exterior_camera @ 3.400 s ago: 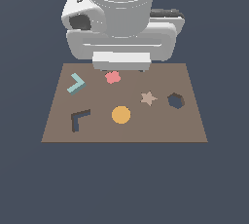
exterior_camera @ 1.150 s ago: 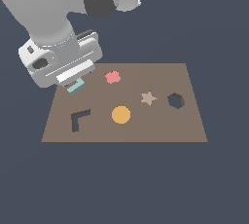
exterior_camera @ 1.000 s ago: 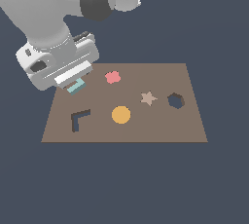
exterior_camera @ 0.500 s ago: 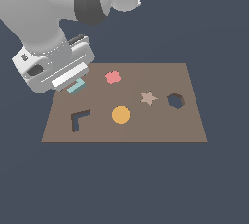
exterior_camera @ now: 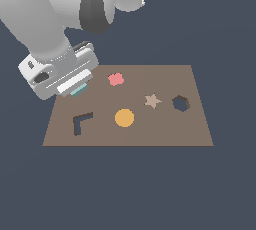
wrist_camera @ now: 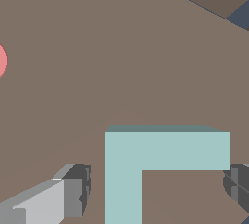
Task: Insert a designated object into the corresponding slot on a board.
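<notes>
The teal block (wrist_camera: 146, 157) sits between the gripper's (wrist_camera: 155, 191) spread fingers (wrist_camera: 73, 196), not clearly touched, at the board's (exterior_camera: 165, 134) upper-left corner in the exterior view. The arm leans in from upper left. The L-shaped slot (exterior_camera: 81, 122) lies lower left.

Teal L-block (wrist_camera: 146, 157) lies flat on board (exterior_camera: 165, 129) (slot (exterior_camera: 81, 122) empty).
</notes>
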Tool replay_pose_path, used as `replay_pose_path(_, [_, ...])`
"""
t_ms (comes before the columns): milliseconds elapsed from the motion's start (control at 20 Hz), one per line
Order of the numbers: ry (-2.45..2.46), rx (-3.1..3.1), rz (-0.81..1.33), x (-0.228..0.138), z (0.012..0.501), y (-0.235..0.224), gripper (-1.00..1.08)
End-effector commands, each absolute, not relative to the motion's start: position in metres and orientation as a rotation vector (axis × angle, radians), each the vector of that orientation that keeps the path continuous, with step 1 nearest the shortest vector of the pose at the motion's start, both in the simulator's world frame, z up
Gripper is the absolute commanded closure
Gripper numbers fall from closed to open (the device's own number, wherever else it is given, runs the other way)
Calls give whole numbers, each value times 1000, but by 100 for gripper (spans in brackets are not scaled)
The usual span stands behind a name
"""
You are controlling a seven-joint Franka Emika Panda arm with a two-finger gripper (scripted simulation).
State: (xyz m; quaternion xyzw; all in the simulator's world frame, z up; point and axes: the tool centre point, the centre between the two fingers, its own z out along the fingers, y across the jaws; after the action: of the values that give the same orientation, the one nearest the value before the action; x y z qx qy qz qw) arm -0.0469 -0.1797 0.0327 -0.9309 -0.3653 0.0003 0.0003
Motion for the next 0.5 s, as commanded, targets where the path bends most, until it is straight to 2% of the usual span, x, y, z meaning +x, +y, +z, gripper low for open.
replay_pose_path(0, [-1149,-2924,0,-47,30,-180,-92])
replay_pose_path(50, [-1149,-2924,0,-47,30,-180,108])
replay_pose_path(450, [-1149,-2924,0,-47,30,-180,108])
